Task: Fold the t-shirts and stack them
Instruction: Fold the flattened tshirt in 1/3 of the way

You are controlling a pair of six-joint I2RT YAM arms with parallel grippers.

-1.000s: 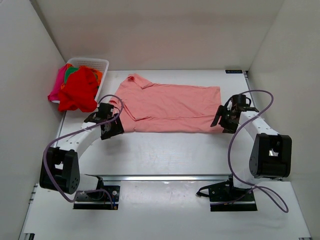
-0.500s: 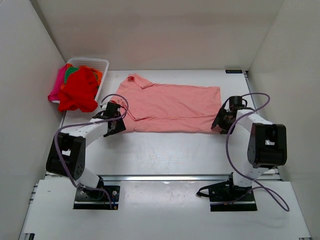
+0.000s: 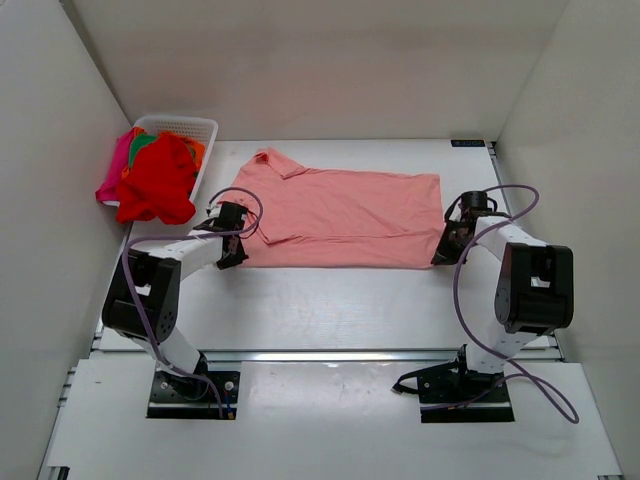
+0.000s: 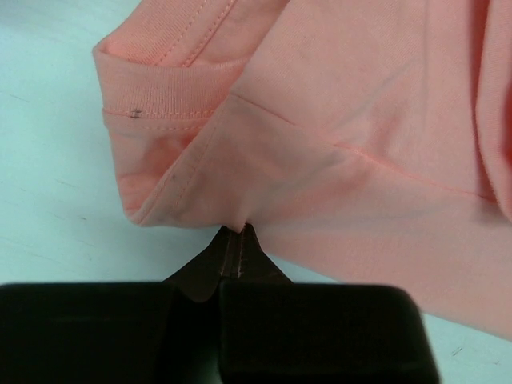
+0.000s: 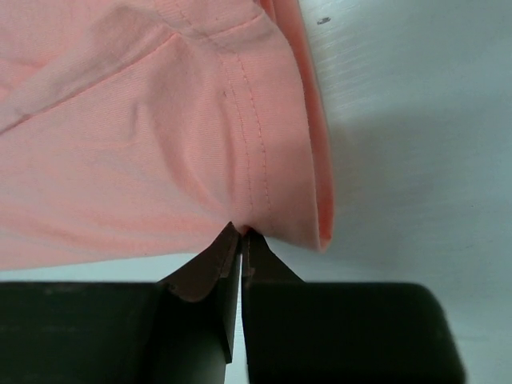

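A salmon-pink t-shirt (image 3: 340, 215) lies flat across the table, folded lengthwise, collar at the far left. My left gripper (image 3: 238, 250) is shut on its near edge beside the sleeve; in the left wrist view the gripper (image 4: 238, 232) pinches a small pucker of the pink t-shirt (image 4: 352, 104). My right gripper (image 3: 443, 252) is shut on the near right corner by the hem; in the right wrist view the gripper (image 5: 242, 232) nips the edge of the pink t-shirt (image 5: 152, 128). Red (image 3: 158, 180), magenta (image 3: 118, 158) and orange/green (image 3: 193, 150) t-shirts are heaped in the basket.
A white lattice basket (image 3: 190, 127) stands at the far left corner against the left wall, with shirts spilling over its near rim. White walls close in the left, right and back. The arm bases (image 3: 190, 390) sit on the rail at the near edge.
Both grippers moved in to the shirt's near edge and closed on it, the left by the sleeve, the right at the hem corner. The shirt itself has not shifted.
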